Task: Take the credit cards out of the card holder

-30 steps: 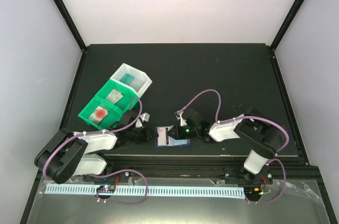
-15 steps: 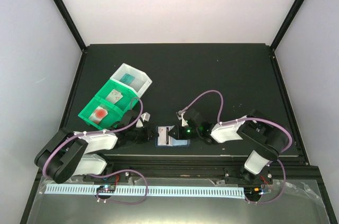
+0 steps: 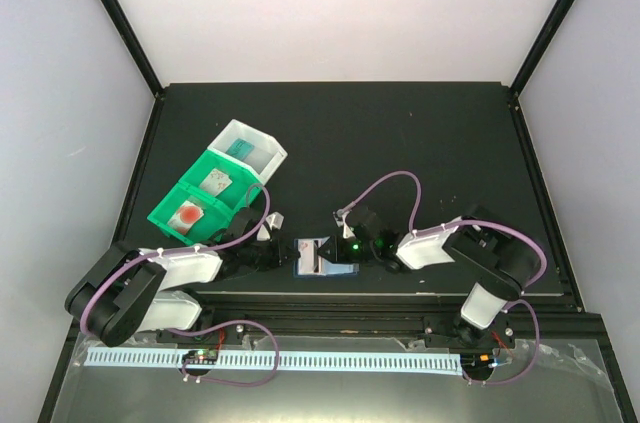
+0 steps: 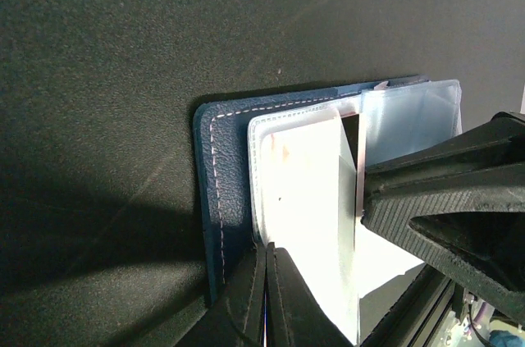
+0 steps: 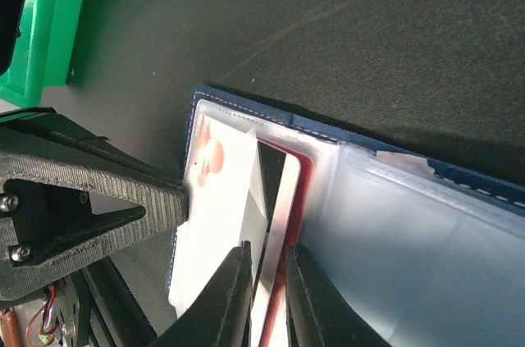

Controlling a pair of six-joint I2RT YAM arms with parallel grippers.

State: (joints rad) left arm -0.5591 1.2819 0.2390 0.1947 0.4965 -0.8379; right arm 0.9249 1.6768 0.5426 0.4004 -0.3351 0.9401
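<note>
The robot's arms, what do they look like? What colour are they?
Mostly black. The left arm and the right arm each have two white boxy sections, with purple cables looping along them. A tiny green light glows near the right wrist. The fingers are black ribbed plastic wedges with triangular hollows.

I've got the top camera high behind the arm bases, looking down and forward across the whole table (image 3: pixel 400 143) from well back. Both wrist cameras sit low and very close, angled down and aimed toward each other, tight on the card holder (image 4: pixel 225 166). That's the one patch all three views share.
</note>
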